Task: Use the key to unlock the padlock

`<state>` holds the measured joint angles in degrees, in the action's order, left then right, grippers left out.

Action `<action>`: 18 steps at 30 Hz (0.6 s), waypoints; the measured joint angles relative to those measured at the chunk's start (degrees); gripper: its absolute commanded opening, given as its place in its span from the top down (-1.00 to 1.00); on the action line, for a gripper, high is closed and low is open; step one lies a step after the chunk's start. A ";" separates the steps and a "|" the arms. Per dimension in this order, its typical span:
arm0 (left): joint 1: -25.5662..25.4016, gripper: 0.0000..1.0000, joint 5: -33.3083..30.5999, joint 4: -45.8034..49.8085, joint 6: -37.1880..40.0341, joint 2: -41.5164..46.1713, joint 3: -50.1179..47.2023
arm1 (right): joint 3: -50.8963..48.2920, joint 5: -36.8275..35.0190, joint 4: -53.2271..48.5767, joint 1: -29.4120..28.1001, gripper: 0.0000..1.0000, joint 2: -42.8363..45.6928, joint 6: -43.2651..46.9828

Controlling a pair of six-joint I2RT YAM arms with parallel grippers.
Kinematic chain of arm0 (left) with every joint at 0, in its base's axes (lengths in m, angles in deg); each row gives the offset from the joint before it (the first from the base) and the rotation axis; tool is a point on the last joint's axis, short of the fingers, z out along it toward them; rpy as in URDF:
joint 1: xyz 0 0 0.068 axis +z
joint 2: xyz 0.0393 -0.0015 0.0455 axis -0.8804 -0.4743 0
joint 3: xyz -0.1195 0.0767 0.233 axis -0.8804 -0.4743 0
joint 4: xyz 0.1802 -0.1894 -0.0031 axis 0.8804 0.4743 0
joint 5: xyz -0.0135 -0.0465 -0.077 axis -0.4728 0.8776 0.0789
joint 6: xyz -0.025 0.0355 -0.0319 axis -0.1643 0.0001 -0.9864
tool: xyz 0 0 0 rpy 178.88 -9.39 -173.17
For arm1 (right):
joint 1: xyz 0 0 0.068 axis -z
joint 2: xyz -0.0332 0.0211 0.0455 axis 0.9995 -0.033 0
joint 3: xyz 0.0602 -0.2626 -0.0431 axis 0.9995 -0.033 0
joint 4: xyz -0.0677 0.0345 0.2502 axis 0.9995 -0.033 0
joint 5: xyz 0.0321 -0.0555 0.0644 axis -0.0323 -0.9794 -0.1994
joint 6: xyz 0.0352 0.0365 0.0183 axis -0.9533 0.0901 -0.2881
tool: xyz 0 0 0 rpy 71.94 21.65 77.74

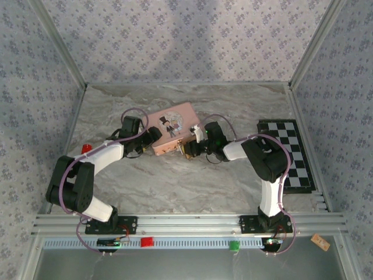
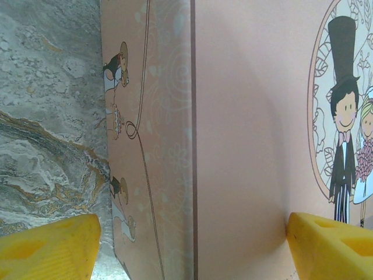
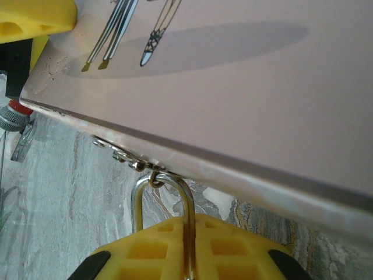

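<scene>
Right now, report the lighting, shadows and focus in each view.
Top external: soft, even light, faint shadows under the arms around the pink tin. Left wrist: a soft shadow band across the tin's lid; the yellow fingers look soft. Right wrist: an oval shadow on the lid, glare along the padlock shackle.

Grey marbled table (image 1: pixel 192 181); a pink tin (image 1: pixel 172 127) lies mid-table, slightly far; a checkered board (image 1: pixel 288 154) lies at right.

Smooth, faintly sheened pink tin (image 3: pixel 233 87); bright polished metal padlock shackle (image 3: pixel 190 204); matt marble-veined table (image 3: pixel 70 198)
</scene>
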<state>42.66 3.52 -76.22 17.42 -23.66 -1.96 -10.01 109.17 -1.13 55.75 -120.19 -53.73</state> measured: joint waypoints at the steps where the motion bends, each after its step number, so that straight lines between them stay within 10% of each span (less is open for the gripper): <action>1: -0.13 -0.66 -0.26 0.00 -0.02 0.00 0.00 | -0.02 -0.61 0.00 -0.35 0.89 0.11 -0.26; 18: -5.92 -0.67 -4.68 -2.16 -4.57 -1.27 0.50 | -7.91 -28.63 2.23 -7.93 1.00 8.41 -19.87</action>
<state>36.74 -1.16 -78.39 12.85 -24.93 -1.46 -17.93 80.54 1.10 47.82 -111.77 -73.59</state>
